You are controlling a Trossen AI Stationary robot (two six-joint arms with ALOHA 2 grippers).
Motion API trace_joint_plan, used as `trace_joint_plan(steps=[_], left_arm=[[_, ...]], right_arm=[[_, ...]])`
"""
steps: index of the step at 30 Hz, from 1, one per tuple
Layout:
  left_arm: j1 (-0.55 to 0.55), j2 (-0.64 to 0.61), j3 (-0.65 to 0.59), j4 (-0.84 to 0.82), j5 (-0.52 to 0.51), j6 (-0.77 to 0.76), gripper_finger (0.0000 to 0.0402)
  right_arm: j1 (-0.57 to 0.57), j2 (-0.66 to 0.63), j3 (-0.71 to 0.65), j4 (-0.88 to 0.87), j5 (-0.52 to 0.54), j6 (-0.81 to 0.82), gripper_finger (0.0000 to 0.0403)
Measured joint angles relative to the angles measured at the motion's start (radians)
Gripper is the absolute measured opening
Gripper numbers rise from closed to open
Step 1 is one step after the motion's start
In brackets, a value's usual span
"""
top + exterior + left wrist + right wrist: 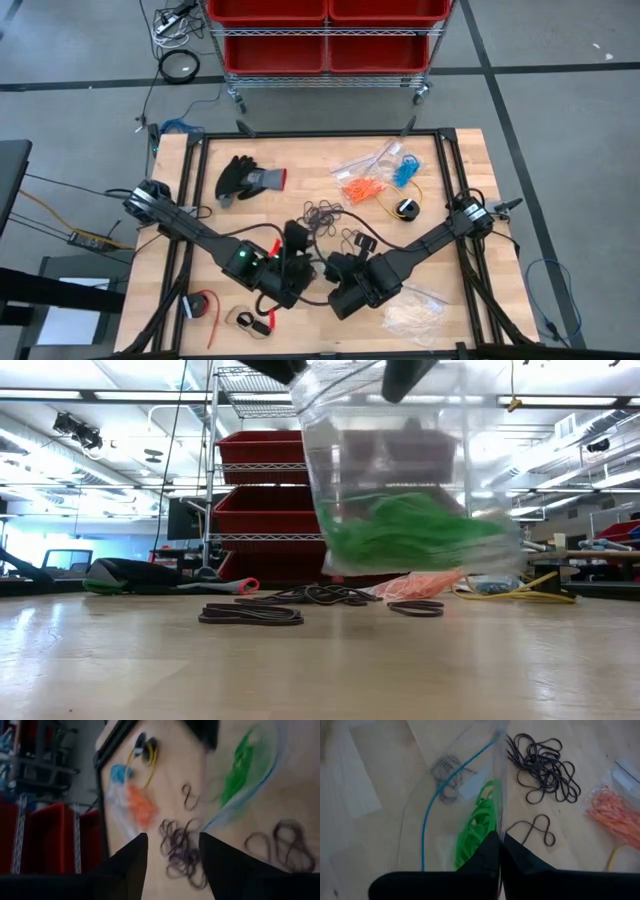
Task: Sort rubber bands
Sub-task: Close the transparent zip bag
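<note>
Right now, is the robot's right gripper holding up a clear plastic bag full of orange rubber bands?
Not quite. The right gripper is shut on the clear plastic bag, but the rubber bands inside are green, not orange, as the right wrist view shows. The orange bands lie in another bag on the table.

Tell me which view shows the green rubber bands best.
The low view: the green rubber bands hang inside the clear bag, lifted off the table. The right wrist view shows them close behind the right gripper; the left wrist view only blurs them; the high view hides them.
</note>
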Motion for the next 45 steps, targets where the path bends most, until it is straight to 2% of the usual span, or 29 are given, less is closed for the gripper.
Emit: trace_joint_plan(steps=[5, 8, 11, 14, 18, 21, 24, 26, 29, 45], left_arm=[[0.011, -0.071, -0.001, -0.124, -0.004, -0.104, 0.0173], [0.013, -0.139, -0.063, -0.085, 0.006, -0.114, 0.0161], [0.025, -0.237, -0.186, 0.016, 0.058, -0.113, 0.0148], [0.056, -0.355, -0.365, 0.216, 0.188, -0.107, 0.0139], [0.094, -0.485, -0.629, 0.595, 0.421, -0.099, 0.0136], [0.126, -0.519, -0.787, 0.907, 0.526, -0.1, 0.0136], [0.139, -0.502, -0.886, 1.115, 0.62, -0.099, 0.0136], [0.139, -0.483, -0.913, 1.215, 0.647, -0.099, 0.0136], [0.138, -0.46, -0.91, 1.249, 0.667, -0.103, 0.0136], [0.09, -0.458, -0.906, 1.227, 0.674, -0.121, 0.0136]], right_arm=[[0.017, 0.0, 0.0, 0.0, 0.0, 0.002, 0.0], [0.03, 0.0, 0.0, -0.001, 0.008, 0.013, 0.0], [0.041, -0.003, 0.0, -0.001, 0.014, 0.024, 0.0], [0.057, -0.018, 0.0, 0.001, 0.038, 0.028, 0.0], [0.072, -0.038, 0.001, 0.024, 0.064, 0.01, 0.0], [0.074, -0.048, 0.001, 0.078, 0.079, -0.03, 0.0], [0.074, -0.053, 0.001, 0.14, 0.09, -0.075, 0.0], [0.068, -0.053, 0.001, 0.166, 0.095, -0.108, 0.0], [0.053, -0.053, 0.001, 0.183, 0.098, -0.129, 0.0], [0.024, -0.053, 0.001, 0.184, 0.1, -0.156, 0.0]])
